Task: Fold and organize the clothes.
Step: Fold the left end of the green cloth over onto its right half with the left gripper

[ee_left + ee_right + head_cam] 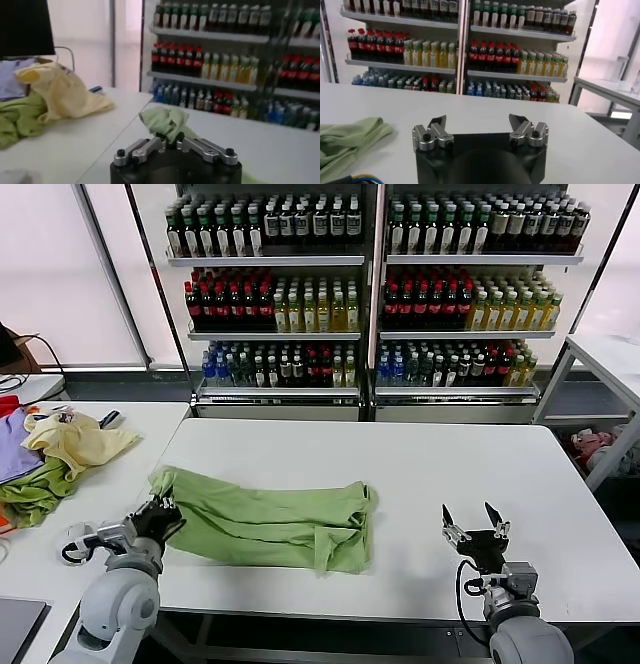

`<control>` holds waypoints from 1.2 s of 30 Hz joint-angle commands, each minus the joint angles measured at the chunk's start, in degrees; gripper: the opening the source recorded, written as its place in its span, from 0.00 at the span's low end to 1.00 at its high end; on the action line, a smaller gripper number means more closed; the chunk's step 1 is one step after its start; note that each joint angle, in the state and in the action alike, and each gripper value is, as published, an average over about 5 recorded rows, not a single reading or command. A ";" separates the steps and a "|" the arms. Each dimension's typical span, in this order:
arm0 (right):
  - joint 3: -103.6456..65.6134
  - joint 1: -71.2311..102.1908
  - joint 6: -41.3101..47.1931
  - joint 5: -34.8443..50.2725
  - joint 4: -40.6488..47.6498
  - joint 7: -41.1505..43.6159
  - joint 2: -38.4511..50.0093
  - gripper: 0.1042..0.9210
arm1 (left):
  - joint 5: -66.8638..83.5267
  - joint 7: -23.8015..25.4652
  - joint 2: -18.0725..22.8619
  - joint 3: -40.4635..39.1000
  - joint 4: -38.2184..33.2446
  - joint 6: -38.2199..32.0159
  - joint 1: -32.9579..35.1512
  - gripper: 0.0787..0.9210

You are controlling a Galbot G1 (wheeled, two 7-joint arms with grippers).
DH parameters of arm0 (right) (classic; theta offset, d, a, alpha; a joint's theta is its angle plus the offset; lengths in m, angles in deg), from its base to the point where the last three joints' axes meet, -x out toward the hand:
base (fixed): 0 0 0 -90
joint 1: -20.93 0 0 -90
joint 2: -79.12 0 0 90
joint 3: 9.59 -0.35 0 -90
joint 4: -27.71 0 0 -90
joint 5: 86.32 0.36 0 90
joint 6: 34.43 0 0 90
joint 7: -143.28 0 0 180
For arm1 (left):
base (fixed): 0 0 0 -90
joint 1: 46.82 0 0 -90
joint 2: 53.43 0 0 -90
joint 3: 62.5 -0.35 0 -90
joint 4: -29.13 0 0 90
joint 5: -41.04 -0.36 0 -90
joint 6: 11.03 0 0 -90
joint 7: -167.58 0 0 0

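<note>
Two grippers are showing in front of you, and only the left one is holding something. Your left gripper (pixel 160 512) is sitting at the left edge of the white table (pixel 420 474), and its fingers are pinching a corner of the light green shirt (pixel 270 524). In the left wrist view you are seeing this corner (pixel 165 122) standing up as a small bunch between the closed fingers (pixel 150 145).

Your right gripper (pixel 473 524) is holding still well above the table at the right side, well apart from the shirt. Its fingers (pixel 432 132) are spread wide and they are touching nothing; the shirt edge (pixel 347 140) is lying off to one side of it.

The shirt itself is lying on the table's left half, partly folded into a long shape with wrinkles, and its left corner is going up into the left gripper.

On the neighbouring table (pixel 120 444) to your left, a pale yellow garment (pixel 75 439) is lying on top of darker green (pixel 35 494) and purple cloths (pixel 15 454). Behind the white table, shelves of bottles (pixel 370 284) are filling the background.
</note>
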 commanded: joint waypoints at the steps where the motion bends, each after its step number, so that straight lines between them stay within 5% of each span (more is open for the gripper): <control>1: 0.09 -0.44 -0.08 -0.04 0.24 0.01 -0.03 0.88 | 11.08 0.31 5.96 -7.73 -10.67 0.05 -1.28 0.07; 10: 0.15 -1.14 -0.21 -0.18 1.08 0.11 -0.11 0.88 | 13.55 -0.55 13.67 -17.56 -2.87 -0.14 -6.43 0.07; 25: -0.03 -2.83 -0.51 0.03 3.47 0.18 -0.01 0.88 | 3.30 -0.27 16.45 -28.26 10.23 1.59 -13.27 0.09; 36: 0.26 -4.03 -0.65 0.12 5.13 0.21 0.18 0.88 | 6.63 4.30 14.13 -27.97 -0.44 1.70 -7.18 0.44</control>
